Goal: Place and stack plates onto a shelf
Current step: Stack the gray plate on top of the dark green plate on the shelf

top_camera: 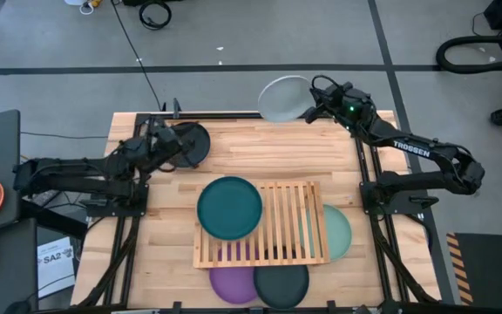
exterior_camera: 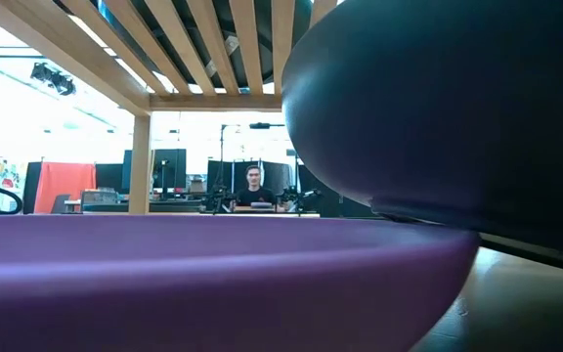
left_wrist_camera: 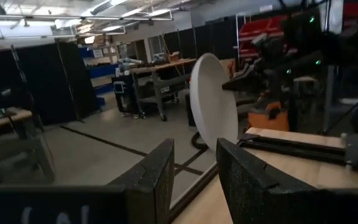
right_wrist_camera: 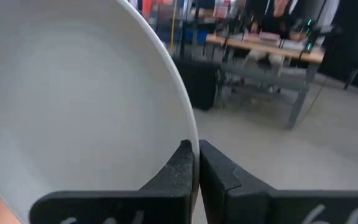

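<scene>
Pale plate [top_camera: 283, 98] pinched in right claw [top_camera: 310, 110] over table's far edge

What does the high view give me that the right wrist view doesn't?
Only the high view shows the shelf with a teal plate on it, the mint plate, purple plate and dark plate lying partly under it, and the left gripper over a black plate at the table's far edge. Only the right wrist view shows the right gripper's fingers pinching the rim. Both show the right gripper holding the pale plate.
</scene>
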